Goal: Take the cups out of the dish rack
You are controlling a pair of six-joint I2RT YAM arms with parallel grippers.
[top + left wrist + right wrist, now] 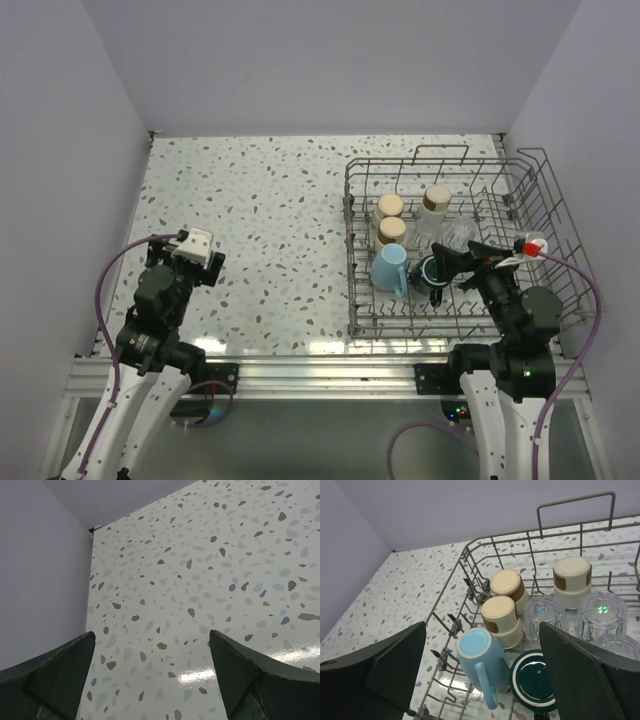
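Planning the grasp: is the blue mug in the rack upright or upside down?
Upside down. The blue mug shows a flat, closed base on top with no opening visible, and it leans slightly, handle toward the right wrist camera.

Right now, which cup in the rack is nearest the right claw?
The dark teal mug: it sits just ahead of the open right claw; the light blue mug is off to its left.

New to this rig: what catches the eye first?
The grey wire dish rack at the right of the table holds, upside down, a light blue mug, a dark teal mug, beige tumblers and clear glass tumblers. The right gripper hangs over the mugs, jaws open; the left gripper, also open, faces the speckled tabletop.
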